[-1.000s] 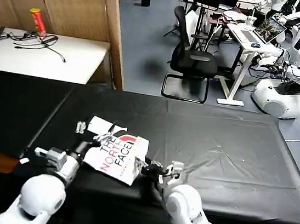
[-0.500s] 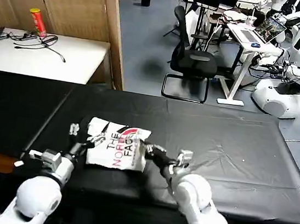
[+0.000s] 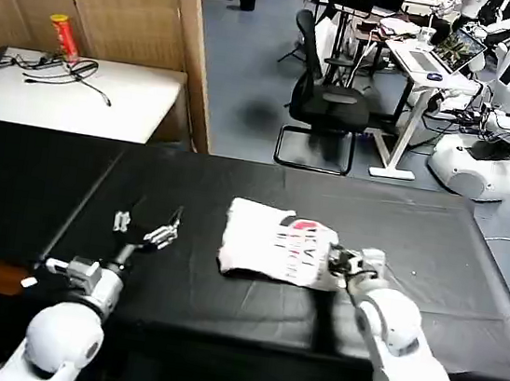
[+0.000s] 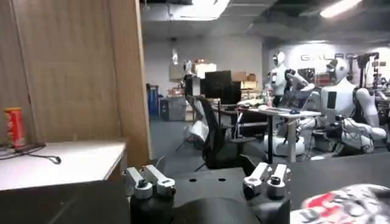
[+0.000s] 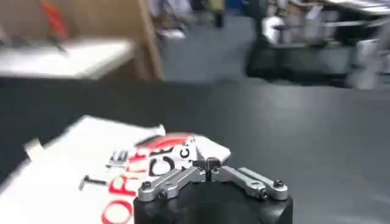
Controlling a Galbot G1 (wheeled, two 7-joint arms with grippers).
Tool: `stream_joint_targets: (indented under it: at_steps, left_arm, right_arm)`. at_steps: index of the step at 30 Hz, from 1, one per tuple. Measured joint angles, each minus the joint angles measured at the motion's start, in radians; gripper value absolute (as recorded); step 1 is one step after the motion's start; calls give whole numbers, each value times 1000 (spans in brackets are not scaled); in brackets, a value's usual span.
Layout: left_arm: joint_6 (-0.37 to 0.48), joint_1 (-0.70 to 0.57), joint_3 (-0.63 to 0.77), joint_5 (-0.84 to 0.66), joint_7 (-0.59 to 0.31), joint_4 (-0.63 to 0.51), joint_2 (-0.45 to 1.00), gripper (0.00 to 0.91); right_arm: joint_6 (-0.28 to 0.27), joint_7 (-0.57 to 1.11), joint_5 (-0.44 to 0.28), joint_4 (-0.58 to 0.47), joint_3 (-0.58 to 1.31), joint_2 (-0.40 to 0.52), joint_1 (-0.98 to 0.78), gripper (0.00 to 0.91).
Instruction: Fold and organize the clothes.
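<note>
- The white short-sleeved cotton T-shirt with dark lettering and a red logo is lying as a folded bundle on the black cloth-covered desk, just right of the middle of the head view.
- Its long axis is running across the frame from left to right, with the lettering turned toward the right end of the bundle.
- The right gripper is sitting at that right end, in the centre-right of the head view, touching the shirt's edge.
- In the right wrist view the right gripper's two fingers are meeting tip to tip over the printed part of the shirt; they appear to be pinching the fabric edge, though the pinch itself is hard to make out.
- The left gripper is hovering over bare desk in the lower left of the head view, well apart from the shirt, which is lying to its right in the frame.
- Its fingers are standing spread and holding nothing, which the left wrist view bears out; there the shirt is showing at the lower right corner.
- The right arm is plainly the nearer one, so any further sliding or straightening of the bundle is likely falling to it, along the shirt's long axis; the left arm would be needing to reach across first.
</note>
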Motion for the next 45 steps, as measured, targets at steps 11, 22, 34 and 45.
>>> stream_joint_targets:
  at_steps: [11,22,34,45]
  left_arm:
    - [-12,2,29,21,0,19,-22,878]
    - [-40,15,50,34,-22,49,-25,878]
    - [-81,94,72,15,-61,54,6,878]
    - [-35,285,35,0,-143,-90,16,878]
  right_arm:
    - [26,-81,-71,21,91,-111,-64,878]
    - [228,-111,20,59,139,-208,-106,878]
    - [589,-62,-53,193,208,-131,-393,878]
    - [724,72,-165,344,204,-40,-713,878]
